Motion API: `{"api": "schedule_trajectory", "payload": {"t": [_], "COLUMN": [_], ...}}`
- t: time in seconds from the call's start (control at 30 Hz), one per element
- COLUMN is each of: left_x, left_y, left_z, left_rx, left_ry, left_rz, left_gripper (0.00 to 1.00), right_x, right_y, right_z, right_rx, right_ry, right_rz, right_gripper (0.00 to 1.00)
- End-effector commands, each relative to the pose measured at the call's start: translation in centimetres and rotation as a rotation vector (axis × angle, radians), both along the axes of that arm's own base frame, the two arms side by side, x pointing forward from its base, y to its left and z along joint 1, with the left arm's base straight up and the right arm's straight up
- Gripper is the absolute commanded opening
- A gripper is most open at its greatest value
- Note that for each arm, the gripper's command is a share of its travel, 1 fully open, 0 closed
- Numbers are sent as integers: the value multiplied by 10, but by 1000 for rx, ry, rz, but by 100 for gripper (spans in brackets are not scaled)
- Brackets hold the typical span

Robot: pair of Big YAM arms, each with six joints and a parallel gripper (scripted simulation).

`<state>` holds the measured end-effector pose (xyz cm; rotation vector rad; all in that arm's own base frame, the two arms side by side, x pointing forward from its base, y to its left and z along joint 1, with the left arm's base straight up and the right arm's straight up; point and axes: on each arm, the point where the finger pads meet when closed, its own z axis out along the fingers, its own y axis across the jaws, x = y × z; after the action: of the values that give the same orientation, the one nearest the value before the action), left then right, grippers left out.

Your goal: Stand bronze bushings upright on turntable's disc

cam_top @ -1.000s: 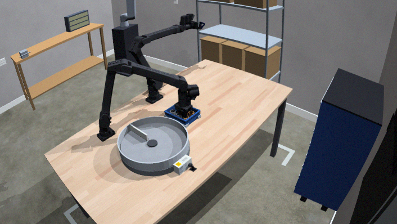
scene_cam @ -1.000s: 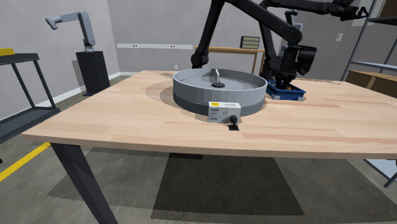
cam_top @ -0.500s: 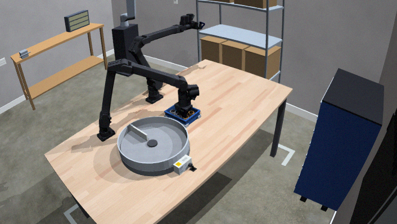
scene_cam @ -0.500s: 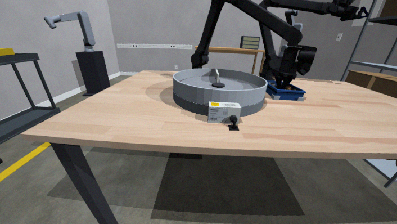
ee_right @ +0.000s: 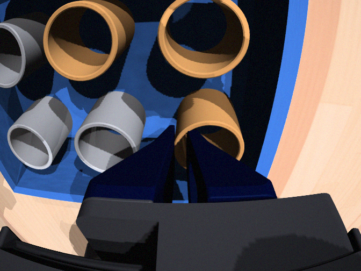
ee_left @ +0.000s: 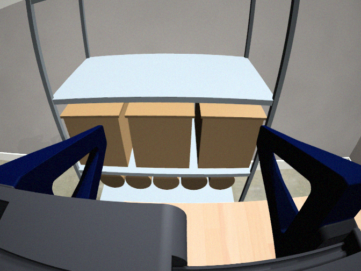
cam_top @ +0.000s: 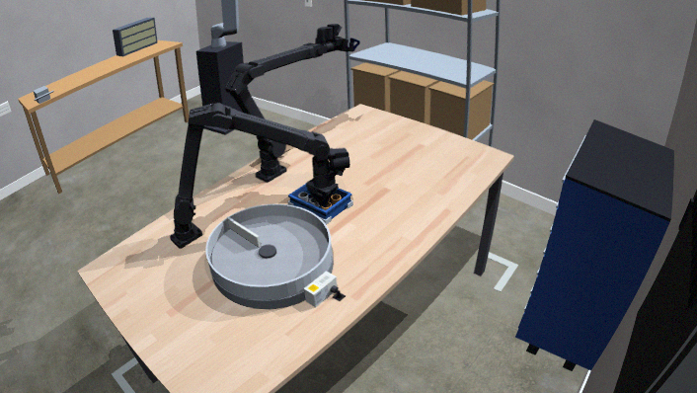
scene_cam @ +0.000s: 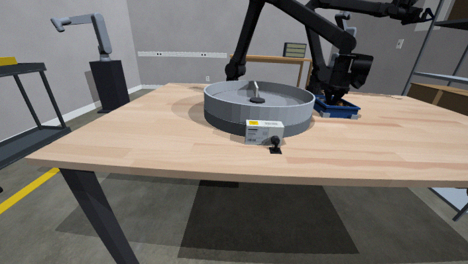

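Three hollow bronze cylinders (ee_right: 208,107), three hollow grey steel cylinders (ee_right: 123,105), all in one blue rectangular crate (cam_top: 314,209) (scene_cam: 345,113) (ee_right: 285,87)! Right tool (cam_top: 326,201) (scene_cam: 334,101) (ee_right: 181,129) pinches one bronze wall; left tool (cam_top: 353,44) (scene_cam: 429,14) (ee_left: 182,128), fingers apart.

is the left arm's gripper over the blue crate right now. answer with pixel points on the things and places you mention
No, the left gripper (cam_top: 353,44) (ee_left: 181,134) hangs out toward the shelf rack (cam_top: 469,99) (ee_left: 163,100).
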<state>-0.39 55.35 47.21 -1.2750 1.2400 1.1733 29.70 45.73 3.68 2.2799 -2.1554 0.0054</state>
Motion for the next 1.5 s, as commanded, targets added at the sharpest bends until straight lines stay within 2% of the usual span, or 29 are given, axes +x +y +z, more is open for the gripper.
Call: {"api": "schedule_trajectory", "payload": {"t": [0.0,0.3,0.63,0.87,1.37,1.47], "left_x": [-5,-5,-5,-5,-5,-5], "left_y": [-9,-9,-9,-9,-9,-9], "left_z": [28,28,28,28,28,28], "left_rx": [67,67,67,67,67,67], "left_ry": [17,17,17,17,17,17], "left_rz": [5,5,5,5,5,5], "left_gripper": [100,100,100,100,100,100], "right_x": [2,4,10,9,7,7], "right_y": [8,11,21,20,17,16], "right_z": [15,25,61,72,137,141], "right_rx": [36,45,71,71,73,73], "right_ry": [-19,-25,-42,-42,-43,-43], "right_rz": [3,3,3,3,3,3], "right_gripper": [0,0,0,0,0,0]}}
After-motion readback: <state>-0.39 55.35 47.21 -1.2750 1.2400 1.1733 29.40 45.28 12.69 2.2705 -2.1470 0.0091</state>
